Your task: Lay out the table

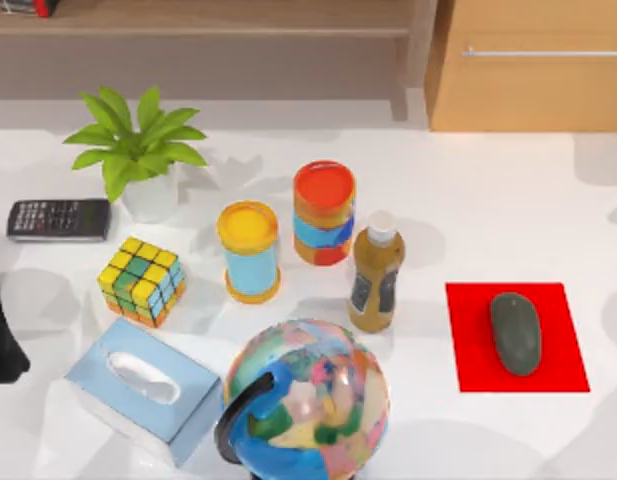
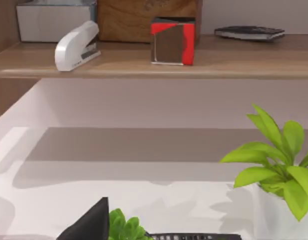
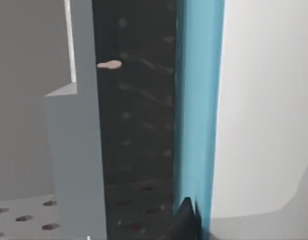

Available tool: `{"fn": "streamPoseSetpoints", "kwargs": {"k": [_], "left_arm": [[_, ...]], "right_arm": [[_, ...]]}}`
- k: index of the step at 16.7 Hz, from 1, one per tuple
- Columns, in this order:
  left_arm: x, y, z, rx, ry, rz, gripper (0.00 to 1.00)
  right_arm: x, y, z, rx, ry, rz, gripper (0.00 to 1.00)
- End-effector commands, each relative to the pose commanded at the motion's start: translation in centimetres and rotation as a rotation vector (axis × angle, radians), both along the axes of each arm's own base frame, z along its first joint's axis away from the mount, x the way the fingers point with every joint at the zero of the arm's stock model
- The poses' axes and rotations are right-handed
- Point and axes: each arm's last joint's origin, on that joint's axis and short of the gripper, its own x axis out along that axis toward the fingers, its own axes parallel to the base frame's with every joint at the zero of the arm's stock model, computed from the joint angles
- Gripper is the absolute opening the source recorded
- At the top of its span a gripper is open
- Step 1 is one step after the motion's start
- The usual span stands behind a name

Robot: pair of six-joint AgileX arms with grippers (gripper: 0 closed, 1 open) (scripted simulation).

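The white table [image 1: 508, 190] spreads across the top view. A dark grey mouse [image 1: 515, 332] lies on a red mat [image 1: 468, 340] at the right. My left arm [image 1: 0, 335] stands at the table's left edge, beside the tissue box and apart from every object. A dark part of my left gripper [image 2: 88, 225] shows in the left wrist view, facing the potted plant [image 2: 278, 160] and the back shelf. A dark tip of my right gripper [image 3: 186, 220] shows in the right wrist view, in front of a grey and blue upright structure.
From the left stand a potted plant [image 1: 138, 150], a calculator [image 1: 58, 219], a puzzle cube [image 1: 141, 281], a blue tissue box [image 1: 143, 388], a yellow-lidded can [image 1: 249, 251], a red-lidded can [image 1: 324, 212], a brown bottle [image 1: 376, 275] and a globe [image 1: 308, 400]. A wooden cabinet [image 1: 533, 65] stands behind.
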Motion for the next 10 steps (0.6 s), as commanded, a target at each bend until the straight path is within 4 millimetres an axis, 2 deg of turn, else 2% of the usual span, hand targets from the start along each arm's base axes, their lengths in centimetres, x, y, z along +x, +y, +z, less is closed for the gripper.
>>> {"fn": "streamPoseSetpoints", "kwargs": {"k": [2, 6, 10], "left_arm": [[0.00, 0.00, 0.00, 0.000, 0.000, 0.000, 1.00], [0.00, 0.00, 0.00, 0.000, 0.000, 0.000, 1.00], [0.00, 0.00, 0.00, 0.000, 0.000, 0.000, 1.00]], "right_arm": [[0.84, -0.17, -0.37, 0.000, 0.005, -0.005, 0.00], [0.96, -0.21, -0.46, 0.001, 0.006, -0.006, 0.00], [0.96, -0.21, -0.46, 0.001, 0.006, -0.006, 0.30]]}}
